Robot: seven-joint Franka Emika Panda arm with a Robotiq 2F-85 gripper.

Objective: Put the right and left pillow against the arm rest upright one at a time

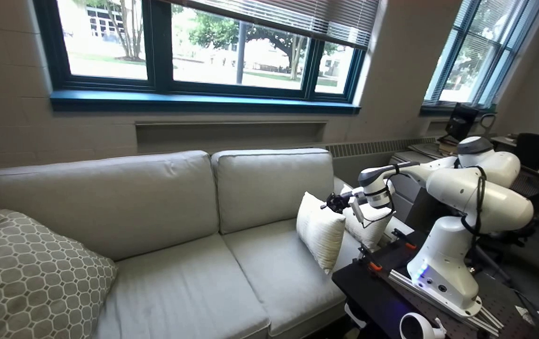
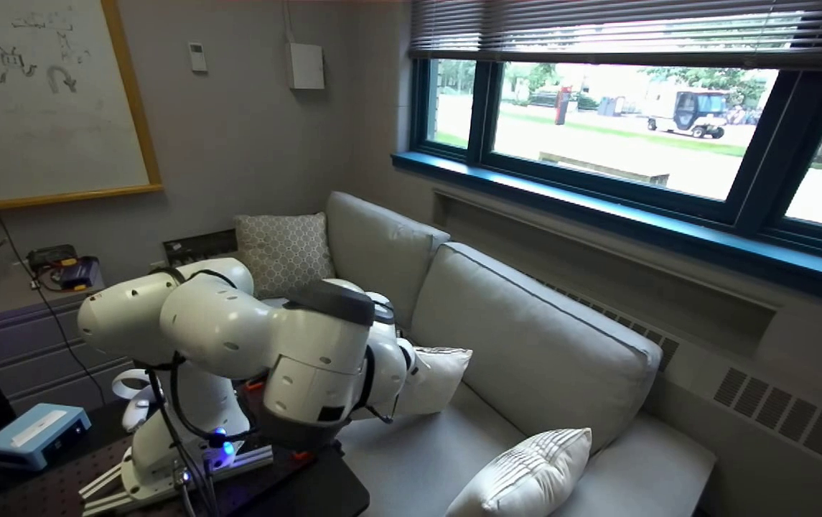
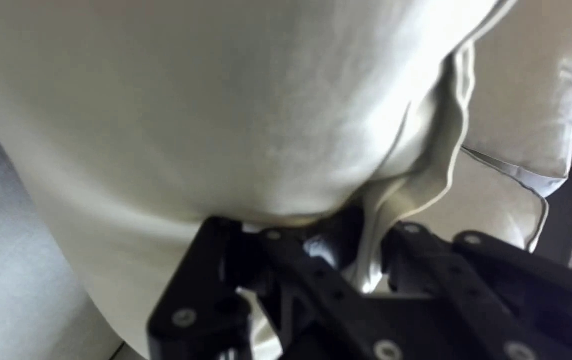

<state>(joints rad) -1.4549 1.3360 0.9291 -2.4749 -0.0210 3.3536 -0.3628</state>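
One cream-white pillow [image 1: 318, 230] stands tilted on the right seat cushion, its top edge pinched in my gripper [image 1: 335, 203]. It also shows in an exterior view [image 2: 436, 380], partly behind the arm. In the wrist view the pillow [image 3: 216, 125] fills most of the picture. Its folded edge runs between the fingers of my gripper [image 3: 369, 250]. The second cream-white pillow [image 2: 533, 477] leans on the seat beside the sofa's arm rest [image 2: 658, 459]. In an exterior view this second pillow [image 1: 368, 228] is partly hidden behind my wrist.
The sofa's back cushion [image 1: 274, 188] rises behind the held pillow. A grey patterned cushion [image 1: 38, 273] sits at the sofa's far end. The black table [image 1: 368, 296] carrying the robot base stands close to the sofa's front, with orange-handled clamps [image 1: 374, 266] on its edge.
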